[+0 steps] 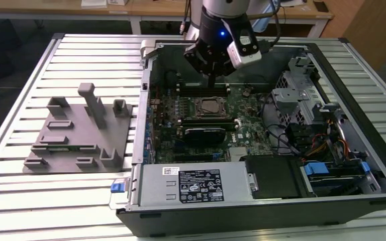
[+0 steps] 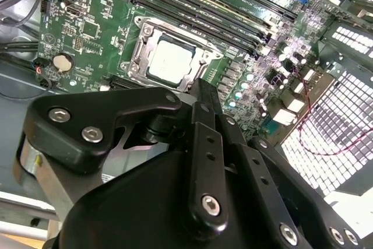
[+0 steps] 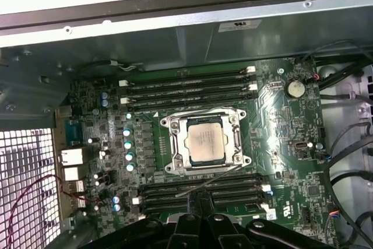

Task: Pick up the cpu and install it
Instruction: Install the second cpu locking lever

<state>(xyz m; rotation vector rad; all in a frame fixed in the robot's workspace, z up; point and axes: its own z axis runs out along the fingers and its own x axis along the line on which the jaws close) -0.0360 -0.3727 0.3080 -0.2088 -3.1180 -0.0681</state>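
Observation:
The cpu (image 1: 210, 106) (image 2: 169, 62) (image 3: 205, 140), a small square chip with a shiny silver-grey top, lies flat inside the metal-framed socket (image 3: 169, 125) on the green motherboard (image 1: 250, 131) of the opened computer case. My gripper (image 1: 211, 84) (image 2: 204, 93) (image 3: 199, 203) hangs above the board, a short way from the socket on the far side in the exterior view. Its black fingers are pressed together, shut, with nothing between them. It touches neither the cpu nor the socket.
Long memory slots (image 3: 186, 88) run along both sides of the socket. A grey power supply (image 1: 189, 183) sits at the case's near end, and a drive cage (image 1: 300, 95) and cables (image 1: 313, 145) are on the exterior view's right. A grey parts fixture (image 1: 79, 130) stands on the slatted table.

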